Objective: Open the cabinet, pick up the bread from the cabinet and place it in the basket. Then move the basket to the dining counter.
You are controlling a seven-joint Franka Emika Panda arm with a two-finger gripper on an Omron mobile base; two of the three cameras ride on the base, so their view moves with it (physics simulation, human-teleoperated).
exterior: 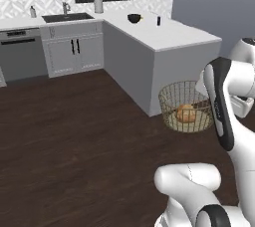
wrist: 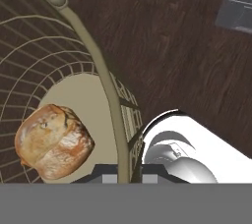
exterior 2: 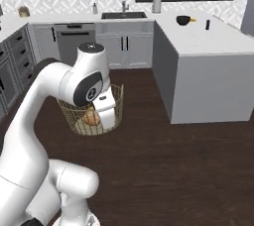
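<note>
My gripper [wrist: 124,176] is shut on the rim of the golden wire basket [wrist: 98,66], one finger inside the mesh wall and one outside. The basket [exterior: 174,96] hangs off the dark wood floor, close to the grey end panel of the dining counter [exterior: 169,37]. Inside it, the bread [wrist: 53,140], a round golden-brown roll, lies on the pale base. My forearm covers the basket's right side in the left base view. From the right base, the basket [exterior 2: 74,121] with the bread [exterior 2: 91,118] sits behind my wrist, left of the dining counter [exterior 2: 208,41]. The cabinet is out of view.
A black bowl [exterior: 134,18] and a small dark bottle [exterior: 158,20] stand on the counter top. Along the back wall are the sink [exterior: 67,18], grey panelled cabinets [exterior: 74,52] and a dishwasher [exterior: 17,52]. Open dark floor [exterior: 74,136] spreads to the left.
</note>
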